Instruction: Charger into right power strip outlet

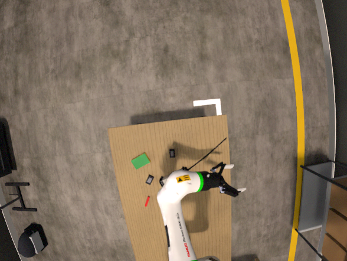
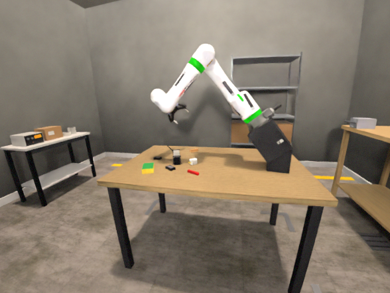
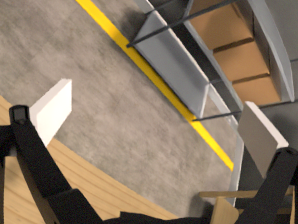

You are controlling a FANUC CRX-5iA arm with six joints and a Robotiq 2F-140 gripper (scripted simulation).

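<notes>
The white charger (image 2: pixel 193 161) lies on the table in the exterior view, near the power strip; its prongs are too small to make out. In the top view the arm hides it. The power strip (image 1: pixel 161 180) (image 2: pixel 176 158) has a grey body and black ends; in the top view the arm covers most of it, and its slots cannot be made out. My gripper (image 1: pixel 236 178) (image 2: pixel 182 117) (image 3: pixel 157 105) is wide open and empty, high above the table, with its fingertips out past the table's side edge. Neither the charger nor the strip shows in the wrist view.
A green and yellow block (image 1: pixel 140 160) (image 2: pixel 148 168), two small black pieces (image 1: pixel 172 153) (image 2: pixel 170 168), a red stick (image 1: pixel 147 201) (image 2: pixel 193 172) and an orange-brown block (image 2: pixel 194 150) lie on the table. A black cord (image 1: pixel 209 152) runs from the strip to the table edge.
</notes>
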